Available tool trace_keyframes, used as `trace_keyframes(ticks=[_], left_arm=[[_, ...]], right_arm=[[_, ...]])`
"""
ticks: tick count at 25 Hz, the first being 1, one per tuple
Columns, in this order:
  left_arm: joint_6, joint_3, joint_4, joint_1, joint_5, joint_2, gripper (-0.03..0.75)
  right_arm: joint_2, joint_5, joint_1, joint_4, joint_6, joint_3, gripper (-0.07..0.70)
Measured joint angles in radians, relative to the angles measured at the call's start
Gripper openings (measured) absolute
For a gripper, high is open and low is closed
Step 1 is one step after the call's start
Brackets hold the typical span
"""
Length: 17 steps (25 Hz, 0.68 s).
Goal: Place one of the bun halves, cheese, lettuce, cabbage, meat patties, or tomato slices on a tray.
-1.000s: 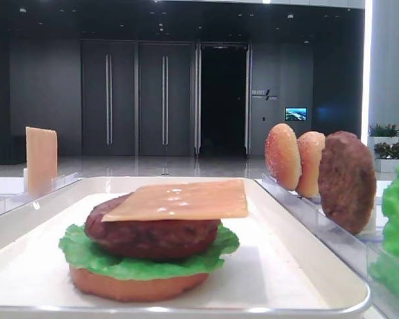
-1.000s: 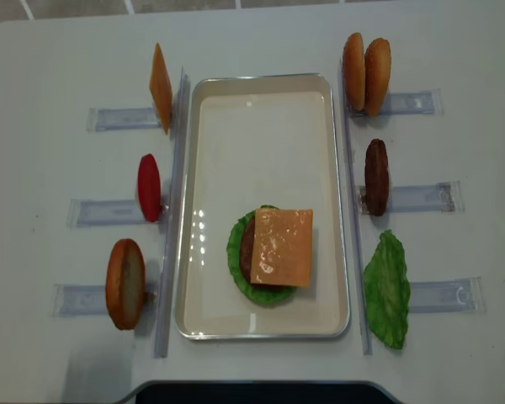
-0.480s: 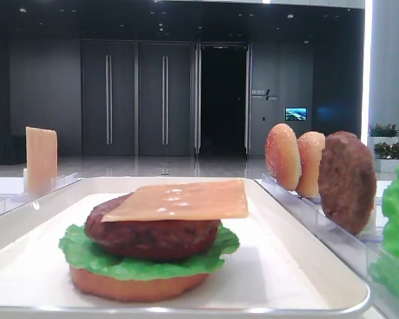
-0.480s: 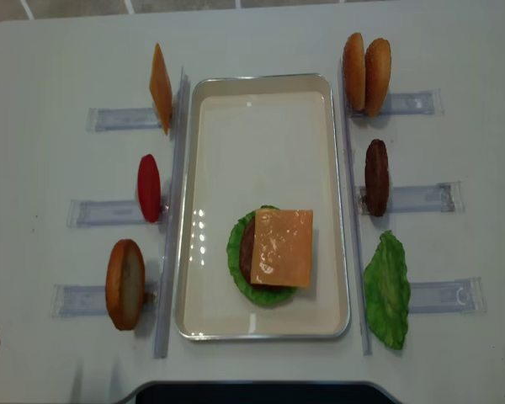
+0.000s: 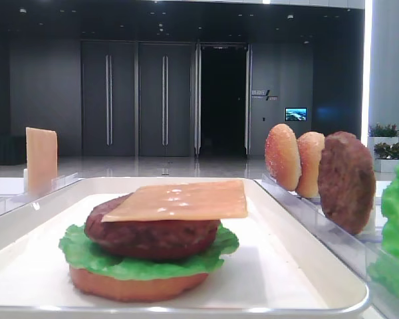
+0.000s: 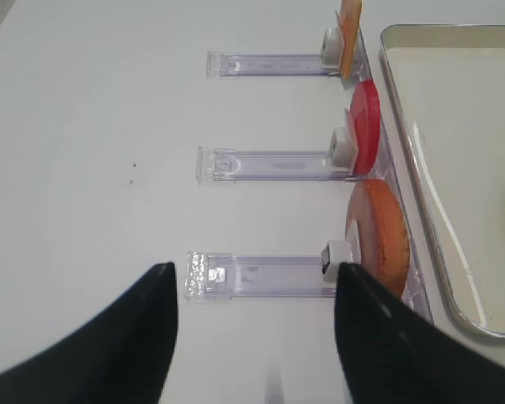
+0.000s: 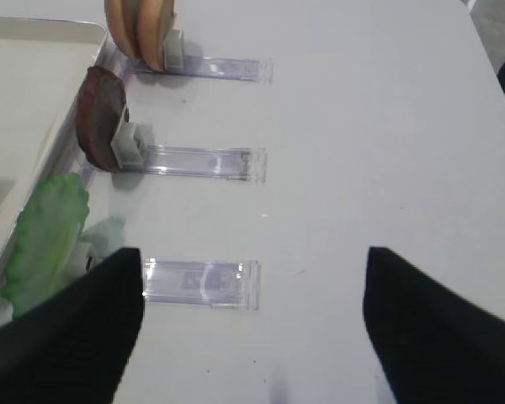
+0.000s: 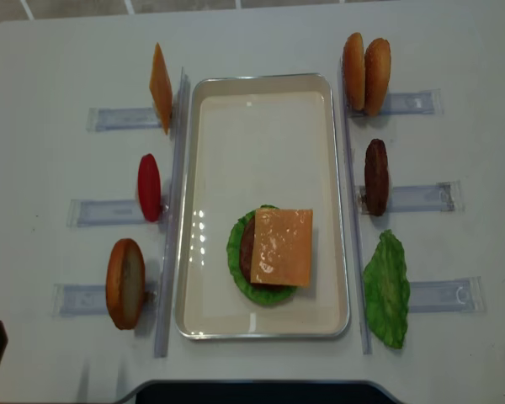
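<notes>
The left claw (image 6: 257,337) is being held open well away from the tomato (image 6: 364,126), left of the tray (image 8: 194,210); a bumped tomato could be tipped off its rack.

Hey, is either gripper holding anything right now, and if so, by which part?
Nothing is held. The left gripper and right gripper both stand open over bare table, with nothing between their fingers.
</notes>
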Motion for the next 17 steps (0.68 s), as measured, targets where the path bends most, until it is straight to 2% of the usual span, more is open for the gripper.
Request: trace_keyframes(ticks=[13,15,17], left_arm=[[0.005,0.0,-0.018,0.0,-0.001,0.0,0.459],[0.007,0.0,-0.023,0.0,-0.002,0.0,0.503],[0.008,0.0,-0.026,0.0,-0.002,0.0,0.603]], right_arm=[[0.0,0.0,0.0,0.0,0.0,0.0,0.542],[0.0,0.0,0.0,0.0,0.0,0.0,0.542],[0.0,0.0,0.0,0.0,0.0,0.0,0.542]])
